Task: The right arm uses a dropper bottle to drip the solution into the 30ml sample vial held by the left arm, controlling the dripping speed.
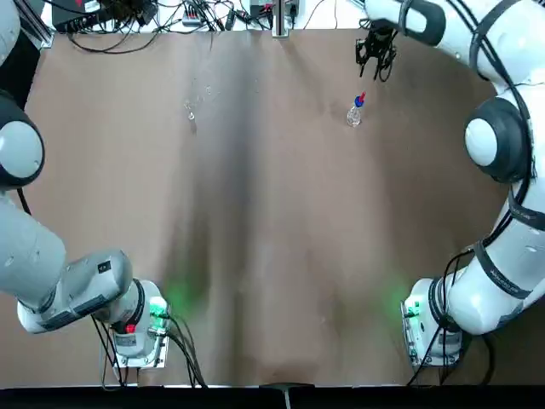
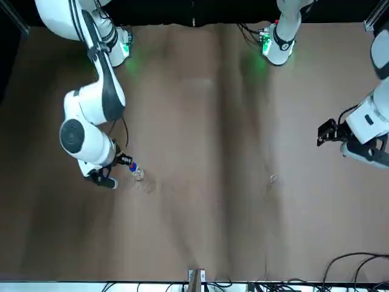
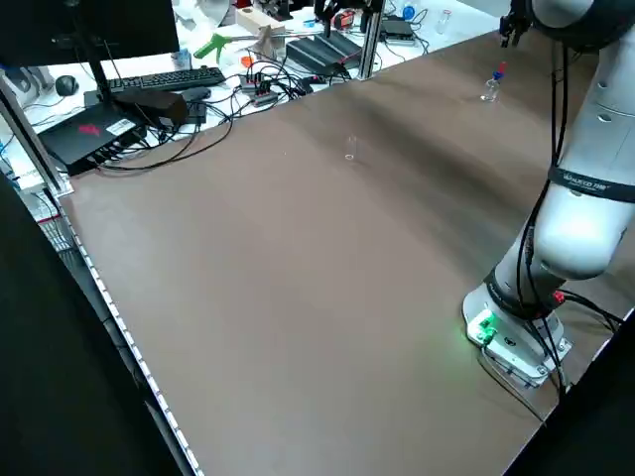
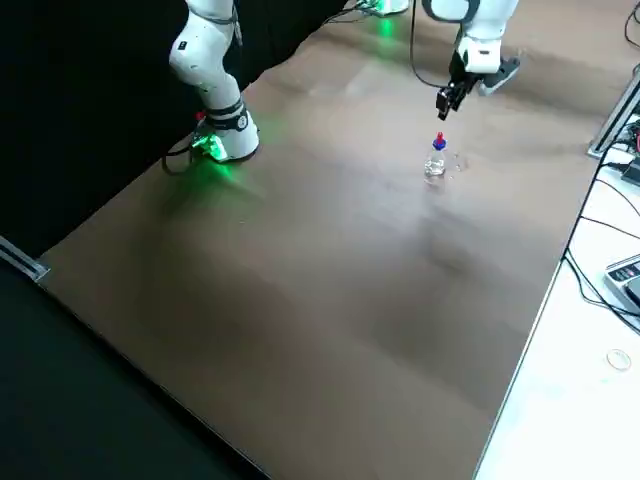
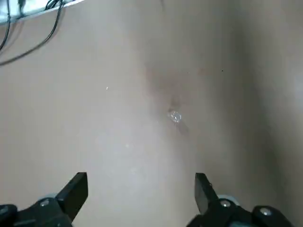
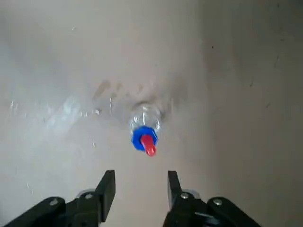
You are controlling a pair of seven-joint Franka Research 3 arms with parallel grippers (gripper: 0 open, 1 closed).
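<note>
Bottle (image 1: 354,116) upright on right side of table, far part; vial (image 1: 191,112) left of it, also far. Right gripper (image 6: 141,182) near bottle, fingers open, empty; left gripper (image 5: 141,187) likewise, above the table. Likely step: grasping both. Centre fingers, descend straight, close gently; avoid tipping vial. Far edge close; open room between bottle and vial.

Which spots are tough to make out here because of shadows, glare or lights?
Top view: dark shadow streak down the table's middle, green glow by both arm bases. Right wrist view: pale glare on the table beside the bottle. Left side view: the clear vial barely stands out from the brown.
</note>
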